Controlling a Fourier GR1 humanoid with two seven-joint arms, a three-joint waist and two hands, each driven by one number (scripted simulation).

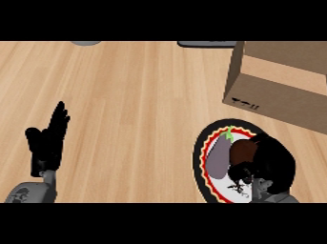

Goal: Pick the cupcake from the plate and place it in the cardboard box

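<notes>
Light wooden counter [137, 95] here, planks running top to bottom. A cardboard box [285, 93] sits open at the upper right, well above the plate. The plate [207, 157], black-rimmed with a red and yellow ring, is at the lower right. The cupcake [243, 150], brown on top, is on that plate, and the right hand [275, 164] is curled round its right side, hiding part of it. The left hand [47, 140] rests at the lower left with fingers straight and pointing up, touching nothing.
</notes>
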